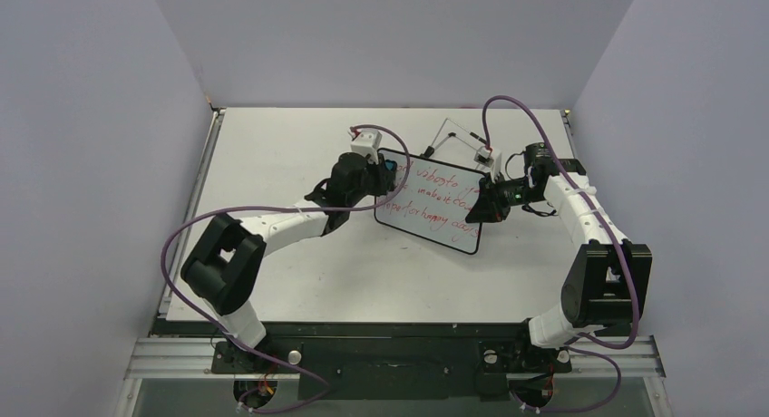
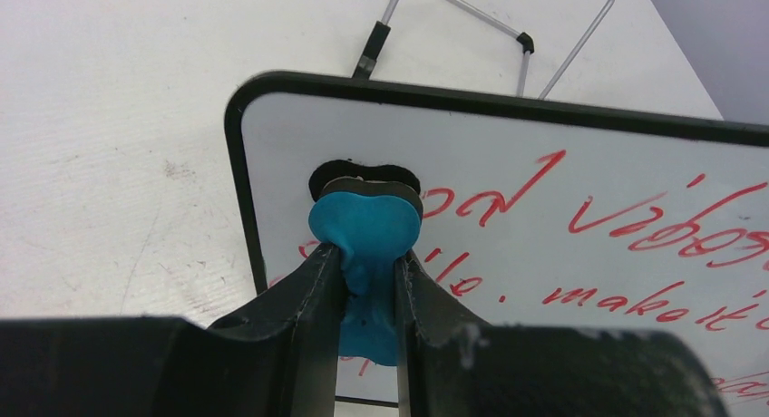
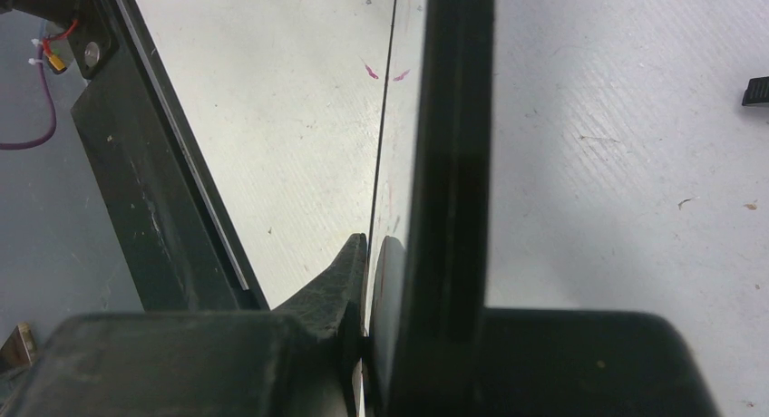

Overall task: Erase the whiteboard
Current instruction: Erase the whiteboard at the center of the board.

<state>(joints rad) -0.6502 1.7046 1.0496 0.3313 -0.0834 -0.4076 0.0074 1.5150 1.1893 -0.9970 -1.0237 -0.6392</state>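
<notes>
Whiteboard [image 1: 429, 207] is mid-table [image 1: 290, 281], between the two arms. R gripper [image 1: 491, 198] is clamped on its right short edge. In the R wrist view the jaws are nearly together with the board edge-on between them. Table shows on both sides of the board there, so it looks raised/tilted. Can't tell if the near long edge touches the table.

Long axis runs roughly L-R in the top view, with the right end slightly nearer the bases. The written face points up twd the top cam. It carries three rows of red handwriting, running along the long axis.

L gripper [image 2: 367, 254] is narrow, pinching the blue eraser [image 2: 365, 219] by its waist. The eraser's wide lobe sits on the board face just inside the far-left rounded corner, next to the first red row.

Wire easel stand [image 1: 458, 134] is attached to the board and sticks out behind its far long edge.

Hidden/unclear:
- Right ends of the text rows are covered by the R gripper in the top view.
- The words aren't fully legible.
- L wrist view cuts off the board's right side and most of its near edge.
- The eraser's lower half is behind the fingers [image 2: 308, 290].
</notes>
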